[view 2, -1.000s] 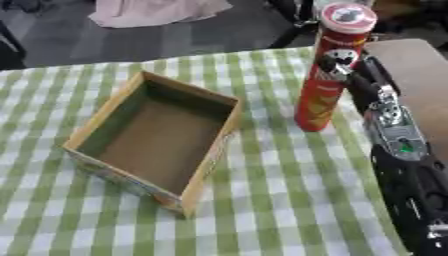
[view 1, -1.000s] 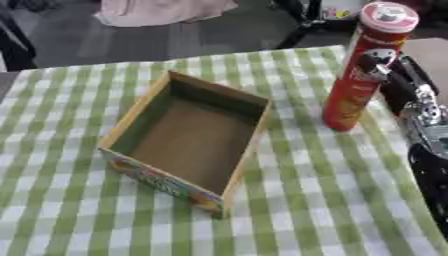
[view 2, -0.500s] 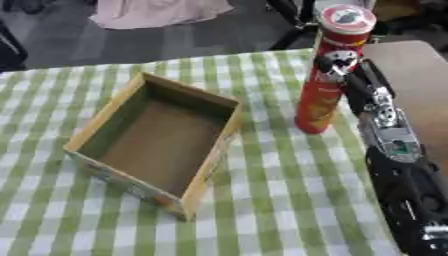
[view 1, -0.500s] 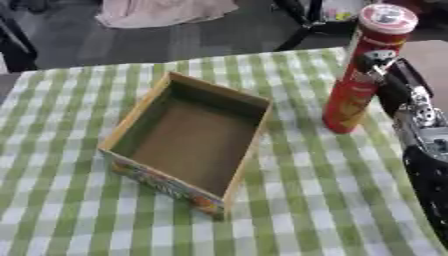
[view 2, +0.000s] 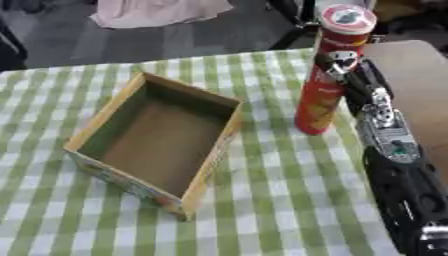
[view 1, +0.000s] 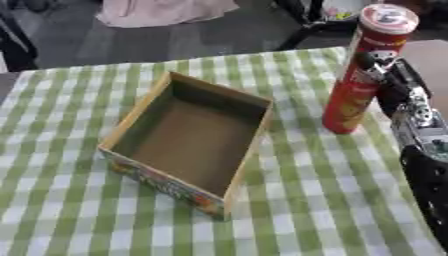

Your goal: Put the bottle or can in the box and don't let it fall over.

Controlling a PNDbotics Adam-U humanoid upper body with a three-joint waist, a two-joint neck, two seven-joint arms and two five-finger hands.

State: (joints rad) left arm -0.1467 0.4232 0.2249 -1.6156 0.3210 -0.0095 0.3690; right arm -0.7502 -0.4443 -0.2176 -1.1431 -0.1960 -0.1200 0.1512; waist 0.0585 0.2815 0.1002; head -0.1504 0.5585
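Little is changed since the earlier frames: only the right hand (view 2: 350,75) is brought slightly closer against the upper side of the red crisp can (view 2: 331,70), while can and box are left in place. The can is kept upright on the green checked tablecloth (view 1: 332,200), to the right of the open cardboard box (view 1: 188,142) and apart from it. Dark fingers are laid on the can's near right side, but whether they are curled round it cannot be told. High contact on a tall can probably risks tipping. The left hand is not seen.
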